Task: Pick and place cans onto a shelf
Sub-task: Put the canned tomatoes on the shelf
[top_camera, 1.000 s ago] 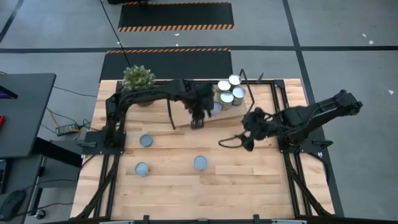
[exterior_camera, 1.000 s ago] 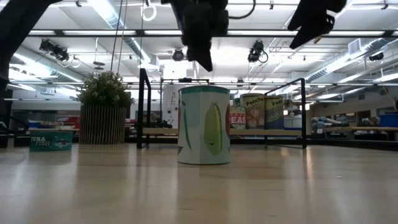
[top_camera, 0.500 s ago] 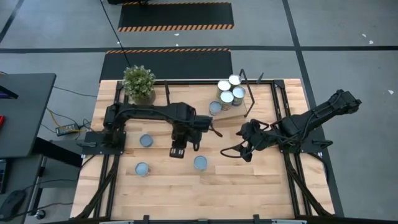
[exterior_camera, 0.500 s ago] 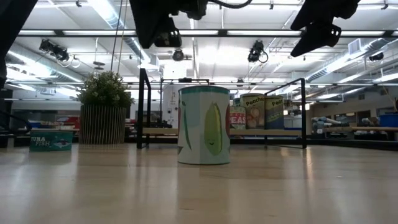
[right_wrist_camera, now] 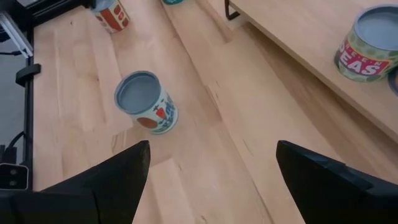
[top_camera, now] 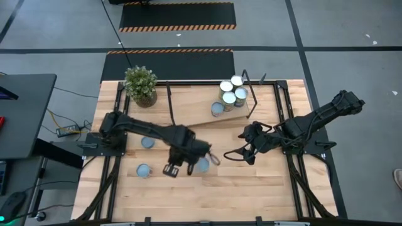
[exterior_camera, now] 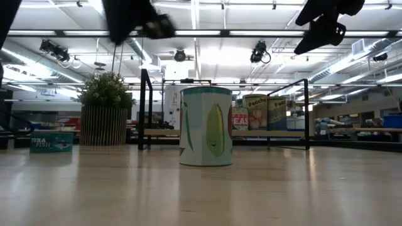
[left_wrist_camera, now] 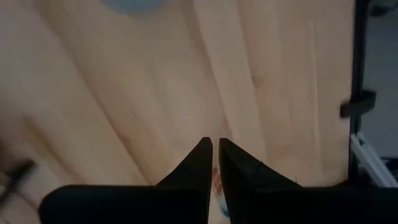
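Observation:
Three cans stand on the tabletop (top_camera: pixel 147 142) (top_camera: pixel 143 170) (top_camera: pixel 202 164). Several more stand on the tilted plywood shelf (top_camera: pixel 195 113), among them one at its lower part (top_camera: pixel 217 108) and a cluster at its far right end (top_camera: pixel 231 91). My left gripper (top_camera: pixel 168 169) is shut and empty above the table, between the two near cans; its wrist view (left_wrist_camera: pixel 214 149) shows bare wood and one can's rim (left_wrist_camera: pixel 134 5). My right gripper (top_camera: pixel 235 154) is open and empty, right of the near-centre can, which also shows in its wrist view (right_wrist_camera: pixel 146 102).
A potted plant (top_camera: pixel 139 85) stands at the far left corner. Black rod frame ends (top_camera: pixel 251 100) rise at the shelf's ends. In the low view the corn-labelled can (exterior_camera: pixel 206 125) stands mid-table, with a flat tuna can (exterior_camera: pixel 51 141) to its left.
My left gripper has drawn back from the shelf and swept toward the table's near edge and somewhat left, ending between the two near cans, fingers shut throughout. The cans have stayed in place. My right gripper has shifted slightly toward the near edge.

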Tool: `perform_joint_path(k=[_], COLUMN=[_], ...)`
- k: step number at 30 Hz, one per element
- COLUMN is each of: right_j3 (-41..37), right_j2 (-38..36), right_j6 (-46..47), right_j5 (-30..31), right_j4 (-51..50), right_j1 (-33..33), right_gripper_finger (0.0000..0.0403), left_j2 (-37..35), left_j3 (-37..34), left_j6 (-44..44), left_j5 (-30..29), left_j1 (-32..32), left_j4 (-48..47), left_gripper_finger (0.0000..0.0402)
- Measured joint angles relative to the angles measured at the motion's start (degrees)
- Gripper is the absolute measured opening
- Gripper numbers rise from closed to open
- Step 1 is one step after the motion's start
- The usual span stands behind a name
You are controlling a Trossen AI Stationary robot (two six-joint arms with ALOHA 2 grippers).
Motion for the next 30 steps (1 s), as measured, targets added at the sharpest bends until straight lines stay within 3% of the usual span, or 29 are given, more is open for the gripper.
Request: perform_joint_path(k=[4,8,15,21,30], right_j3=[0.0,0.0,0.0,0.0,0.0], right_j2=[-0.02,-0.02,-0.02,-0.02,-0.02], right_j6=[-0.55,-2.04,-5.23,-6.59,-5.95], right_j5=[0.24,0.28,0.33,0.33,-0.03], right_j4=[0.18,0.64,2.92,4.77,6.03], right_j1=[0.19,0.21,-0.35,-1.76,-2.2], right_gripper_finger=[0.0356,0.0356,0.0356,0.0356,0.0356], left_j2=[-5.83,-14.18,-27.78,-33.93,-33.25], left_j3=[-13.53,-26.54,-38.52,-45.33,-52.48], left_j6=[-5.51,-20.44,-44.67,-57.86,-66.58], left_j5=[2.12,5.52,1.05,-1.39,-0.65], left_j1=[-2.88,-4.54,-9.88,-15.88,-23.24], left_j4=[3.72,12.18,17.17,19.74,22.47], left_gripper_finger=[0.0034,0.0037,0.0073,0.0155,0.0313])
